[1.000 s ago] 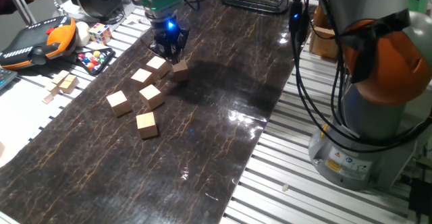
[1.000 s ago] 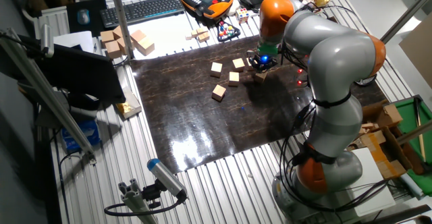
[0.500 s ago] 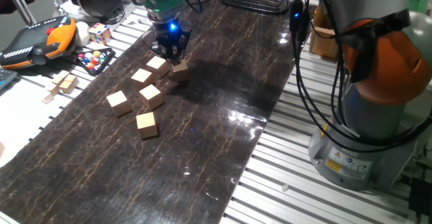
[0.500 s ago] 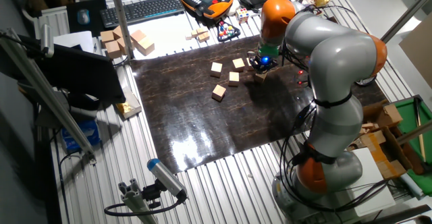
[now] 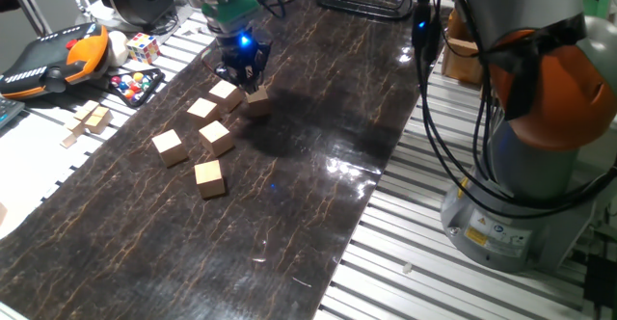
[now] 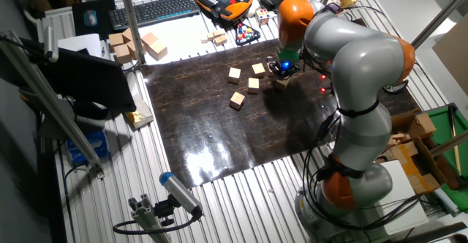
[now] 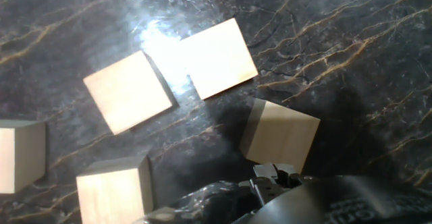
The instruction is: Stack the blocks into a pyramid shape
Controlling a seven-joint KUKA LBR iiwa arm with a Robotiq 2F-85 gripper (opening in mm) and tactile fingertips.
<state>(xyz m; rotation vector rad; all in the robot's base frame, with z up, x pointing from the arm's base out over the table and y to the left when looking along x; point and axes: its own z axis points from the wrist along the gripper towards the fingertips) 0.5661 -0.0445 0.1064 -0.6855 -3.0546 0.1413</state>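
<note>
The gripper hangs just above the blocks, which sit close together at the far end of the dark mat. Small gaps show between them. The near half of the mat is bare. A puzzle cube and an orange controller crowd the side.

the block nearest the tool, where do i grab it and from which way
Probably come straight down with the tool onto that block and close on two opposite vertical side faces. It sits flat on the dark mat, slightly apart from the neighbouring block, so the faces away from that neighbour look free. In the hand view it lies rotated, so turn the wrist to match.
</note>
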